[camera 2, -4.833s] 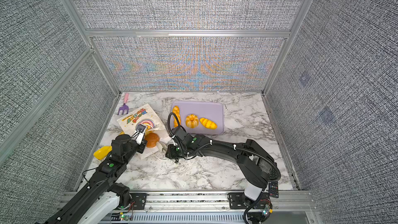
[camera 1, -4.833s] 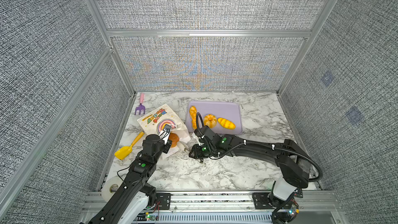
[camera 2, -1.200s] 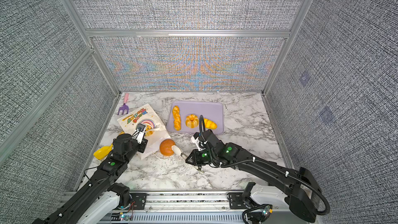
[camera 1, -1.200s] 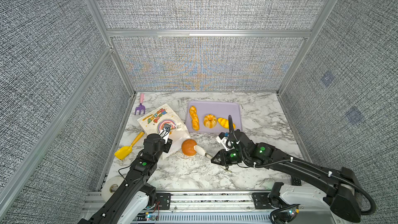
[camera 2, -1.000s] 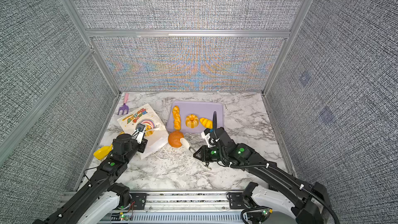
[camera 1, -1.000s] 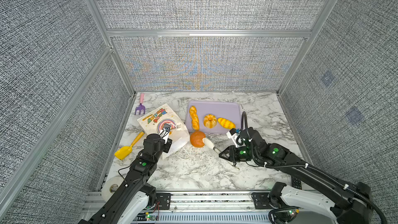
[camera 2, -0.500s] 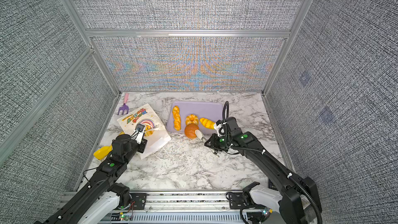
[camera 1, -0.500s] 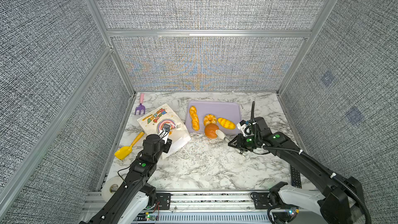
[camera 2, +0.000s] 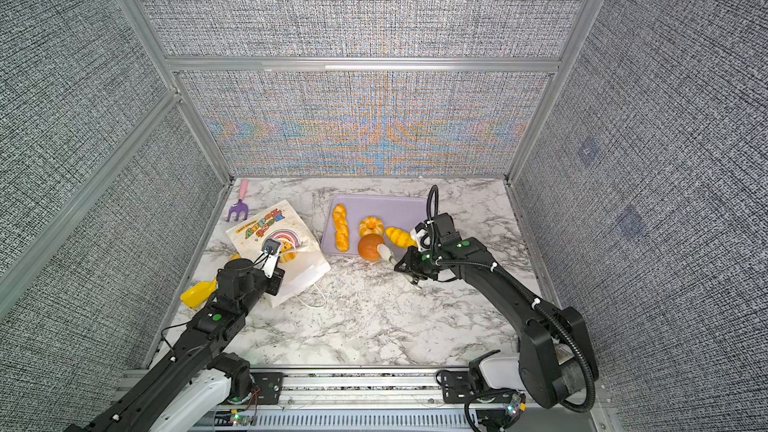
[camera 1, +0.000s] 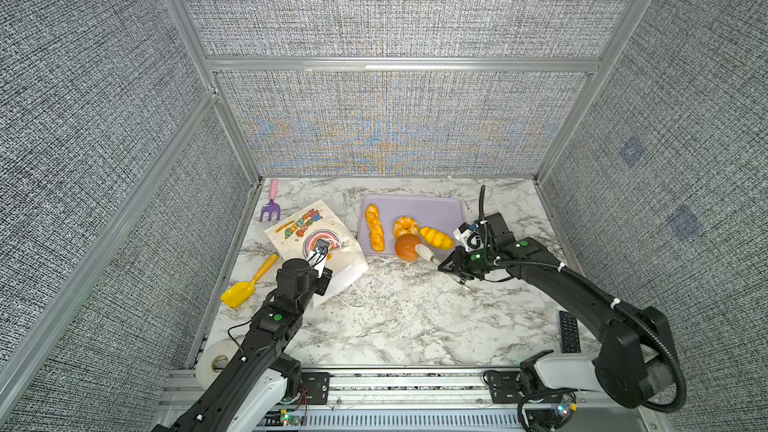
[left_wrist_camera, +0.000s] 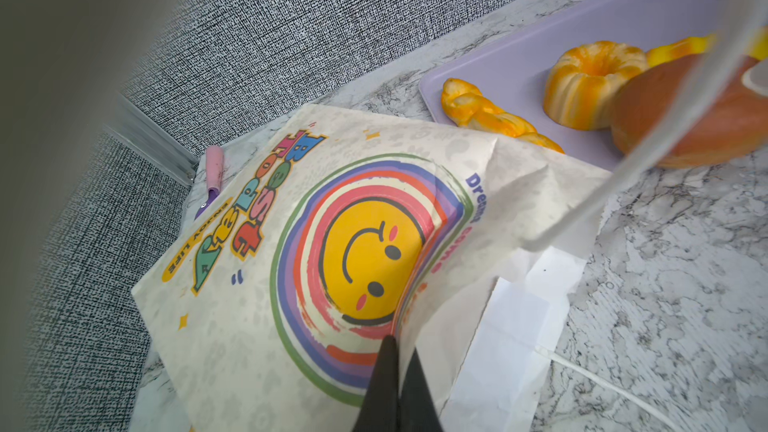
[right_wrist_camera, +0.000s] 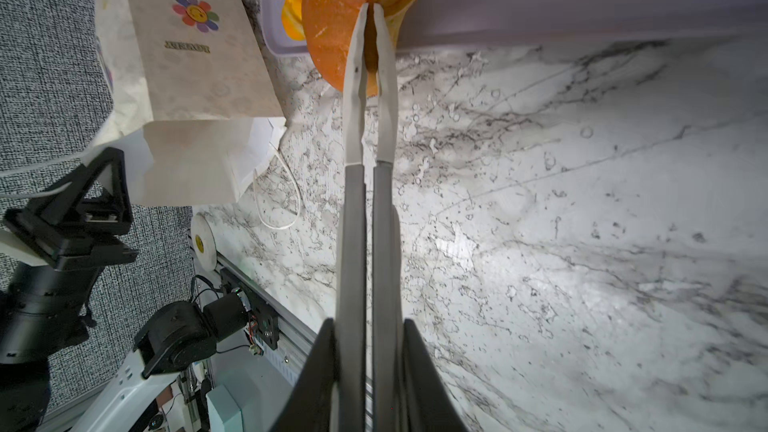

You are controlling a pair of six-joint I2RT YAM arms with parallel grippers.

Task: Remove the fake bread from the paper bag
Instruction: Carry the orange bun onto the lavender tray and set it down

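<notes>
Right pincer [right_wrist_camera: 370, 4] nips round brown bun [camera 1: 405, 248] at lilac tray's [camera 1: 415, 205] near edge

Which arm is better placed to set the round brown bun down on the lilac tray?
Right. The right gripper is shut on the round brown bun at the near edge of the lilac tray. The left gripper pinches the paper bag, off the tray.

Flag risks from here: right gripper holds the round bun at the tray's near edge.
1. The round brown bun straddles the lilac tray's near rim; released here, it may roll onto the marble tabletop.
2. The right gripper takes only a narrow pinch of its surface, so it could slip early.
</notes>
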